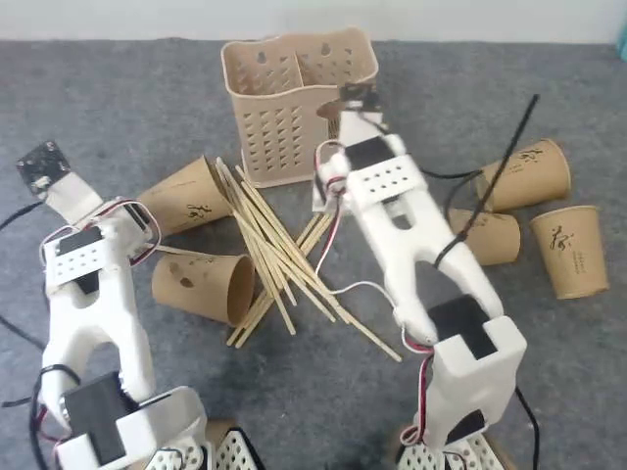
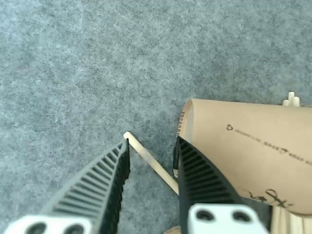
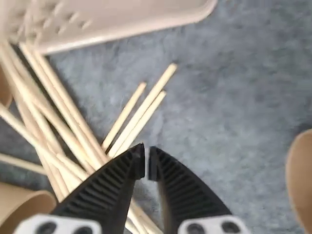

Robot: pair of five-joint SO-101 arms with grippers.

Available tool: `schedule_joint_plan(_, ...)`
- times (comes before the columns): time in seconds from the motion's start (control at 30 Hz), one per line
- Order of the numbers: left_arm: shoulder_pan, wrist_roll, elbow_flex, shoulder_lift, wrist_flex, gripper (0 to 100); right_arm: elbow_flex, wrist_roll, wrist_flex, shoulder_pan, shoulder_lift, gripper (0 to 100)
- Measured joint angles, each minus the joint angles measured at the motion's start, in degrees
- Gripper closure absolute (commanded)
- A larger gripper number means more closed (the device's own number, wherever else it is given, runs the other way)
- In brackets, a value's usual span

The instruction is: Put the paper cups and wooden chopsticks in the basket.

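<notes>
Chopsticks (image 1: 279,259) and paper cups (image 1: 203,286) on grey carpet (image 1: 118,108), basket (image 1: 284,127) upright, left jaws parted, right jaws closed, both empty

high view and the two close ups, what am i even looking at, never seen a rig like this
These are two small white robot arms working on a grey surface. The high view comes from a fixed camera looking down, and it shows the left arm and the right arm. The other two pictures come from a camera on each arm's wrist, looking along its end effector, the black two-fingered pincer. On the surface are a beige basket, a loose pile of wooden chopsticks and five paper cups lying on their sides. The left end effector is open, with a chopstick end between its fingers and a cup beside one finger. The right end effector is shut over the chopsticks and holds nothing.
</notes>
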Motion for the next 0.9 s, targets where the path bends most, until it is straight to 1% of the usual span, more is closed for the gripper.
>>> schedule_joint_plan(0.1,0.00,0.00,0.00,0.00,0.00,86,-4.31,0.00,2.02,2.55,0.00,78.1)
schedule_joint_plan(0.27,0.00,0.00,0.00,0.00,0.00,86,-14.15,0.00,2.37,8.18,0.00,77.5)
schedule_joint_plan(0.5,0.00,0.00,0.00,0.00,0.00,86,-22.15,0.00,-5.27,15.12,0.00,77.5)
schedule_joint_plan(0.77,0.44,-0.26,0.00,0.00,0.00,86,-25.67,0.18,-15.30,15.03,0.00,77.5)
schedule_joint_plan(0.9,0.44,0.00,0.00,0.00,0.00,86,-25.76,2.20,-19.69,14.15,0.79,77.4)
